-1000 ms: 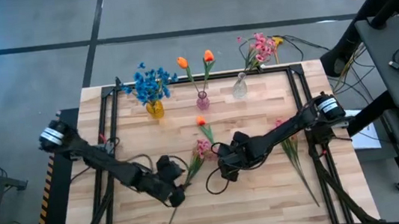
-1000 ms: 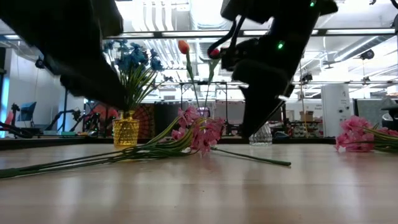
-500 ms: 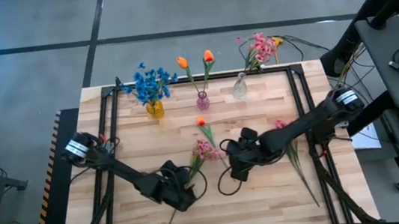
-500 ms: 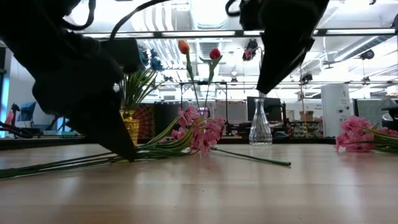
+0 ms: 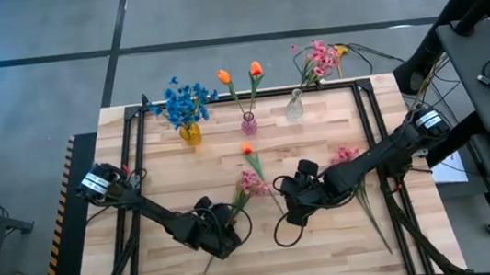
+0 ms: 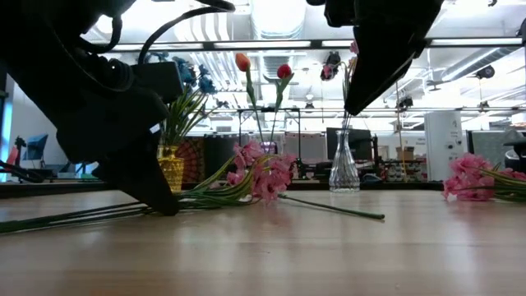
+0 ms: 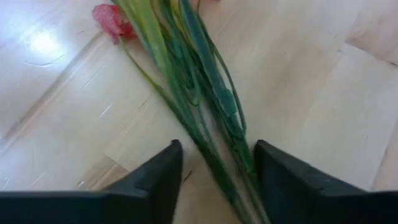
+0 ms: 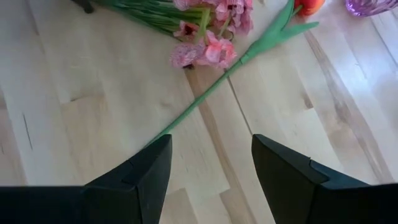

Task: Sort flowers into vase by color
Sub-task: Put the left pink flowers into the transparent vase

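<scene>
Over the last second the left tool [image 7: 214, 186] has slid in toward the pink spray [image 5: 248, 184] lying at the tabletop's [image 5: 166, 174] centre and now straddles its green stems [image 7: 211, 118], fingers spread, gripping nothing. The right tool [image 8: 208, 180], also open and empty, has risen above the loose orange bud's stem [image 8: 205, 99]. A grasp looks imminent.

You get even, bright overhead light on the table [image 5: 331, 239]; the low view silhouettes both arms against glaring ceiling lights [image 6: 271, 12], and the left wrist view blurs its stems [image 7: 199, 93].
</scene>
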You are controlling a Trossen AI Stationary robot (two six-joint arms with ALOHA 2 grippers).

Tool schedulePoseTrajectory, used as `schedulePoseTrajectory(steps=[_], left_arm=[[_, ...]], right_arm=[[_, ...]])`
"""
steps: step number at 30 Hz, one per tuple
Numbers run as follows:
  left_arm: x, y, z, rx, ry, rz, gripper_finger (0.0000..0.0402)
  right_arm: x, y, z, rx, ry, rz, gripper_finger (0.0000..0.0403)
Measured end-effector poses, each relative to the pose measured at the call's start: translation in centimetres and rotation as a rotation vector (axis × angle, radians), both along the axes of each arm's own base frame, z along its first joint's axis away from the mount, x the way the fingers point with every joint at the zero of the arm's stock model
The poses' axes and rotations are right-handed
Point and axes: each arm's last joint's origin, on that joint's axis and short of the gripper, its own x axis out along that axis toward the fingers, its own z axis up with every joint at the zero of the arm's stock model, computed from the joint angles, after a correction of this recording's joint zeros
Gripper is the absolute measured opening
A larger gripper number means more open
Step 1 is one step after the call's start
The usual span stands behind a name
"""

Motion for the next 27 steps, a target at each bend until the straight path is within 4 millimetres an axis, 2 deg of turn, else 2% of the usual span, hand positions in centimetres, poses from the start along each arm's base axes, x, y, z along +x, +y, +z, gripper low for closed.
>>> schedulePoseTrajectory(steps=[6,10,18,23,27], left_arm=[[0.0,0.0,0.0,-0.012,0.000,0.011,0.0069],[-0.1,0.0,0.0,-0.020,-0.002,0.027,0.0013],[-0.9,0.4,1.4,-0.031,0.015,0.054,0.0004],[-1.6,0.3,4.3,0.006,-0.055,-0.008,0.0002],[-2.3,-0.1,7.2,0.038,-0.147,-0.093,0.0001]], right_arm=[[-0.1,0.0,0.1,0.001,0.000,0.000,0.0215],[-0.2,0.1,0.2,-0.001,0.003,0.006,0.0215],[-1.3,0.5,1.5,0.007,-0.015,0.029,0.0215],[-2.7,0.9,3.7,0.030,-0.086,0.065,0.0215],[-4.3,1.3,5.4,-0.031,-0.187,0.070,0.0215]])
